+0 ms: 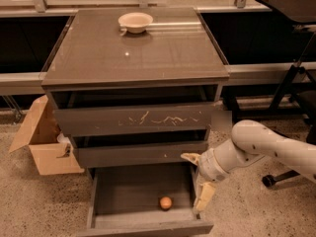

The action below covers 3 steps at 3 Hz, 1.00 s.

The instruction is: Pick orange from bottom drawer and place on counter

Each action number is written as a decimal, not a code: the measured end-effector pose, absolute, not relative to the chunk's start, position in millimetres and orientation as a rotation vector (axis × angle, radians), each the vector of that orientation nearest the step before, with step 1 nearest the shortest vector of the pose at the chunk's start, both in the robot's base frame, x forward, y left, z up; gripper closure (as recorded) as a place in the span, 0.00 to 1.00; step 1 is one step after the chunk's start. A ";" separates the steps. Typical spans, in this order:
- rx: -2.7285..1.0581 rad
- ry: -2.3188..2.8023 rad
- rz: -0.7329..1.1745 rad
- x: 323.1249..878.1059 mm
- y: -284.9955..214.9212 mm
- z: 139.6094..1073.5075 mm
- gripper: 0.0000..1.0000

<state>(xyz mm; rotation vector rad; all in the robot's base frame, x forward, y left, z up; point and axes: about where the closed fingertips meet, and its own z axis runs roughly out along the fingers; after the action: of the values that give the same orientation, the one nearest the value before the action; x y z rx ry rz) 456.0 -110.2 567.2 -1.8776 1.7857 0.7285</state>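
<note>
Orange (166, 202): you see 1, near the front edge of the open bottom drawer (123, 191), with free floor at its left. Your pincer (197, 178) hangs spread at the drawer's right edge, not touching the fruit. 1 bowl (135, 21) stands at the rear edge of the bench (133, 58).

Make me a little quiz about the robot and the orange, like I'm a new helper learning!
1. True or false: the orange lies on the counter.
2. What stands on the counter? A: a bowl. B: a cup. C: a bottle.
3. The open gripper hangs at the right edge of one drawer. Which one?

Key
1. False. It lies in the bottom drawer, which is pulled out.
2. A.
3. The bottom drawer. In the picture the gripper is just right of the orange and is not touching it.
</note>
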 end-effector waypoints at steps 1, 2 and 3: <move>-1.870 1.799 0.748 455.1 -110.1 554.9 0.00; -1.860 1.833 0.752 458.9 -113.5 534.8 0.00; -1.881 1.842 0.759 474.7 -118.6 491.4 0.00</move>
<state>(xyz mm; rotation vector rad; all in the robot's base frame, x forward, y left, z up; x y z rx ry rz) 474.7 -118.6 491.4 -1.8814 1.8421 0.7591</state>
